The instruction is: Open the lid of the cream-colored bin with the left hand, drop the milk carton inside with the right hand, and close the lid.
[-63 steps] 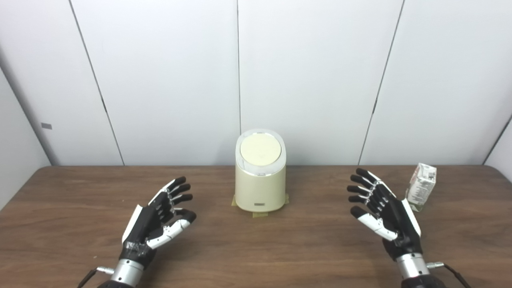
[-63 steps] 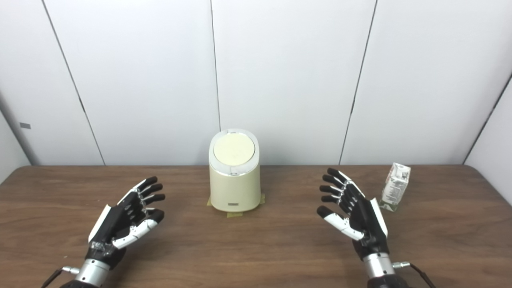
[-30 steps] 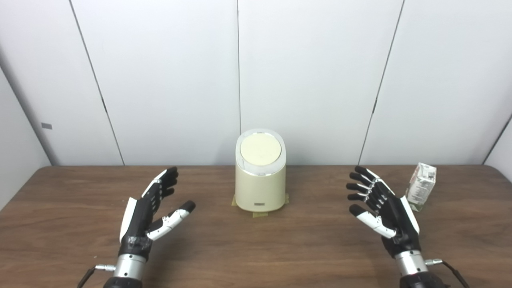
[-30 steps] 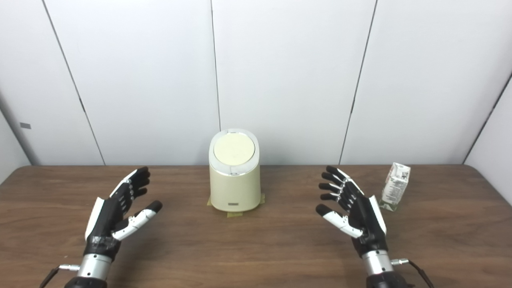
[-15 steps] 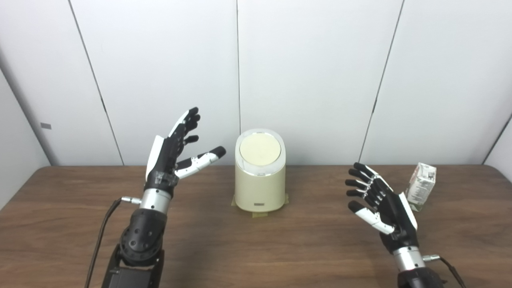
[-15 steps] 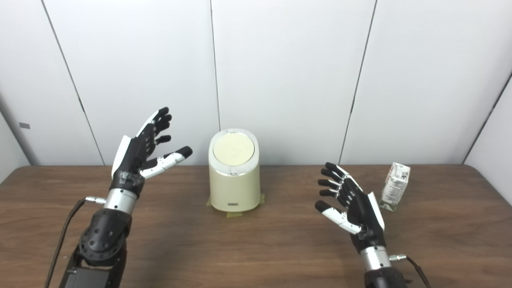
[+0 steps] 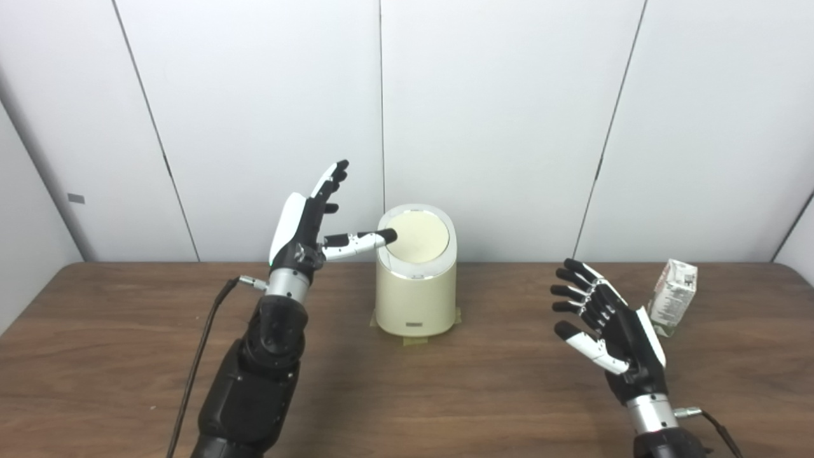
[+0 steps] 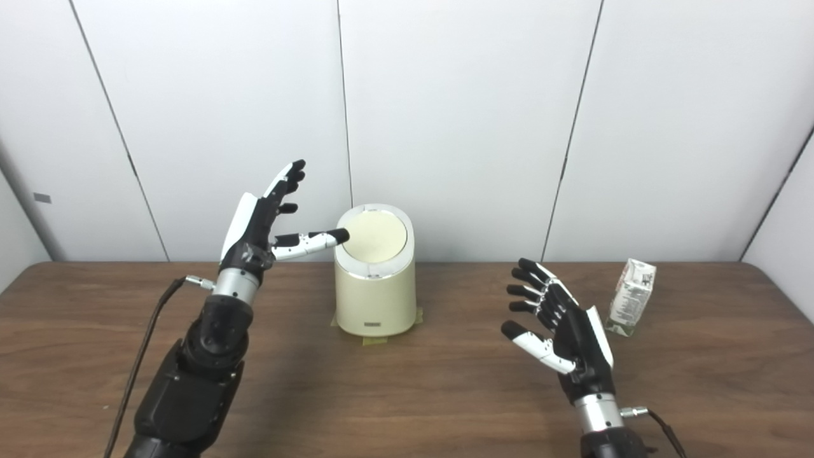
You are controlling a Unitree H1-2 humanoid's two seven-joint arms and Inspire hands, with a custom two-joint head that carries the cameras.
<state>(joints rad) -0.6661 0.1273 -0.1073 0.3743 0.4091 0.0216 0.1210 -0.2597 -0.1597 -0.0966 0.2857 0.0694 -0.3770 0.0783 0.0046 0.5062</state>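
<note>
A cream-colored bin (image 7: 415,296) stands upright near the back of the brown tabletop (image 7: 127,356), on bits of tape (image 7: 414,341), with its round lid (image 7: 418,237) down and closed. The left hand (image 7: 304,228) is raised beside the bin's upper left, fingers (image 7: 332,179) stretched upward and spread, holding nothing; its thumb (image 7: 362,241) reaches sideways so that the dark tip lies at the lid's left rim, though I cannot tell whether it actually touches. The left arm (image 7: 261,362) rises steeply from the bottom edge, a black cable (image 7: 197,362) trailing down its side. The right hand (image 7: 610,331) hovers low over the tabletop, well to the right of the bin, palm turned inward, fingers apart and empty. The milk carton (image 7: 673,296) stands just beyond that hand, near the tabletop's right end, tilted a little, apart from the hand. White wall panels (image 7: 496,114) close off the back.
</note>
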